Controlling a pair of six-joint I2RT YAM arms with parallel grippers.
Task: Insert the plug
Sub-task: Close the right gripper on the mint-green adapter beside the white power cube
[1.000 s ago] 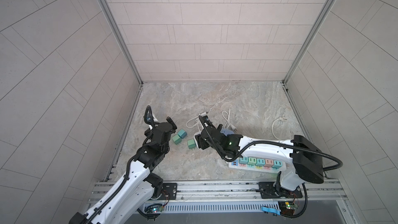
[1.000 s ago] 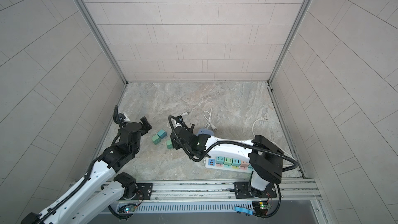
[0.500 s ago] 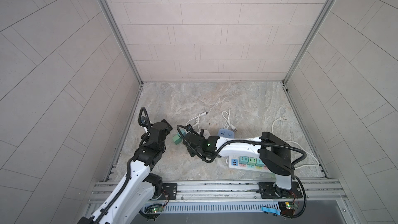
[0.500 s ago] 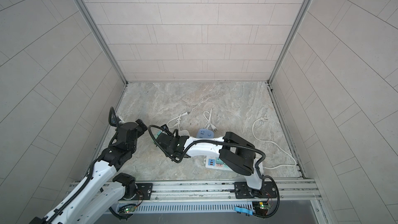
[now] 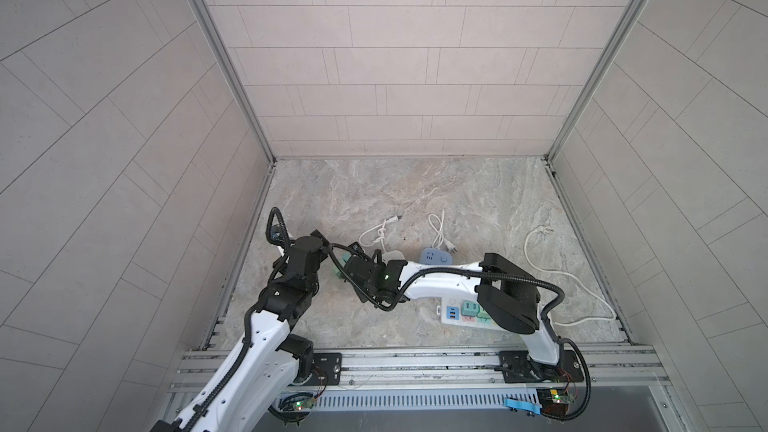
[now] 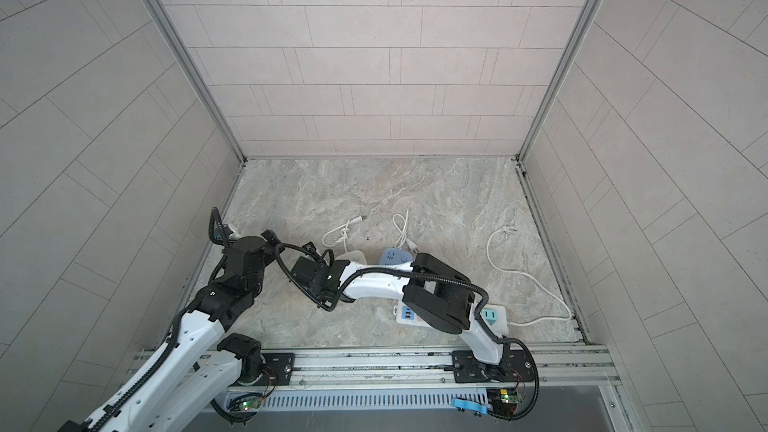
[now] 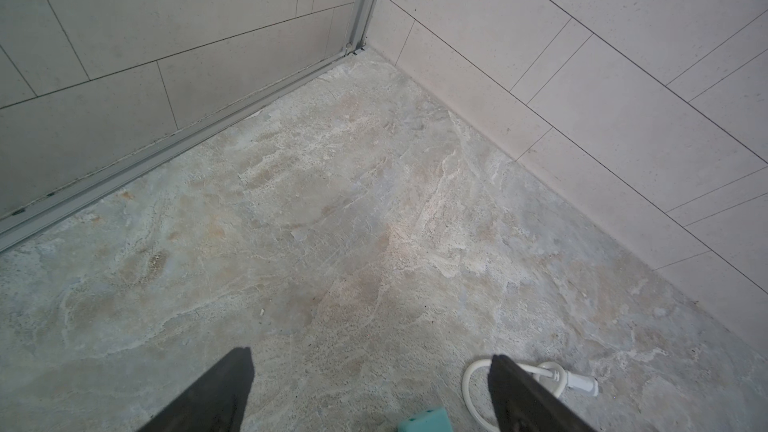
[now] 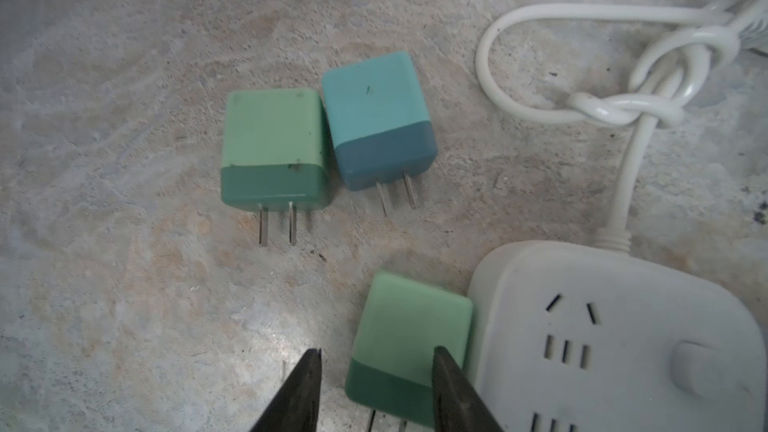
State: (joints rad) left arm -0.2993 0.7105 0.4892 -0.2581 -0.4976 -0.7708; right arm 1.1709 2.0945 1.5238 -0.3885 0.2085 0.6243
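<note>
Right gripper has crossed leftward within the last second.
Both top views: it sits at nine o'clock of the blue socket cube; the power strip, at five o'clock, already carries plugs. Left wrist: left gripper is spread and idle over bare floor. Right wrist: jaws are open above the green plug, not yet gripping it. It lies just beside the white socket block, whose slots are empty.
</note>
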